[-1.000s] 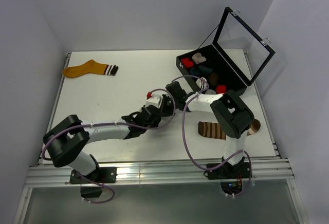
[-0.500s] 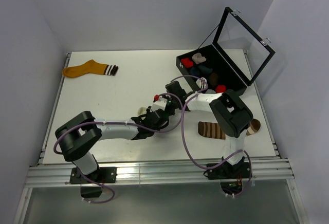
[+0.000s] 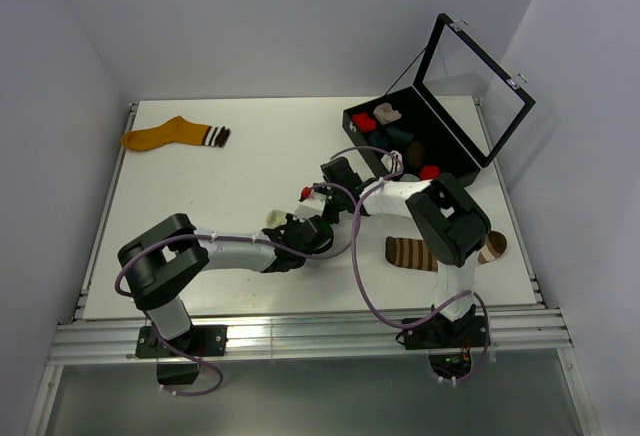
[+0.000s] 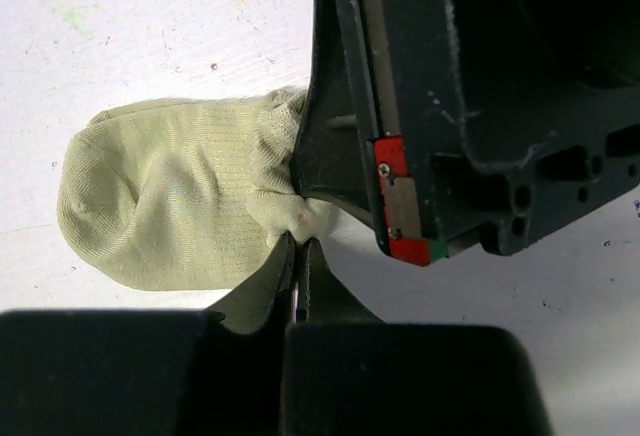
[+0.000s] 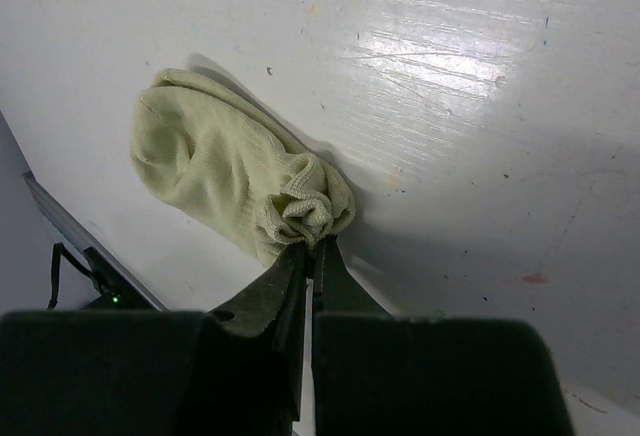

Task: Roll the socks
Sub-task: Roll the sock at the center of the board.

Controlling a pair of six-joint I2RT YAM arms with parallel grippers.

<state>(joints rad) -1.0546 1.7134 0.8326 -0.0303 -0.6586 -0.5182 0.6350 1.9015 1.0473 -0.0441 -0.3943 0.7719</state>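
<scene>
The cream ankle sock lies flat on the white table, its cuff bunched up. My left gripper is shut, pinching the bunched cuff. My right gripper is also shut on that cuff, coming from the opposite side; its dark body fills the right of the left wrist view. From above, the sock peeks out left of the two grippers. The brown sock with pale stripes lies flat under the right arm. I see no loose red sock.
An orange sock with a striped cuff lies at the far left. A black case with its lid open holds several rolled socks at the far right. Purple cables loop over both arms.
The left arm's elbow has swung right and its wrist has drawn nearer. The cream sock now shows to the left of the grippers. The right arm has barely moved.
</scene>
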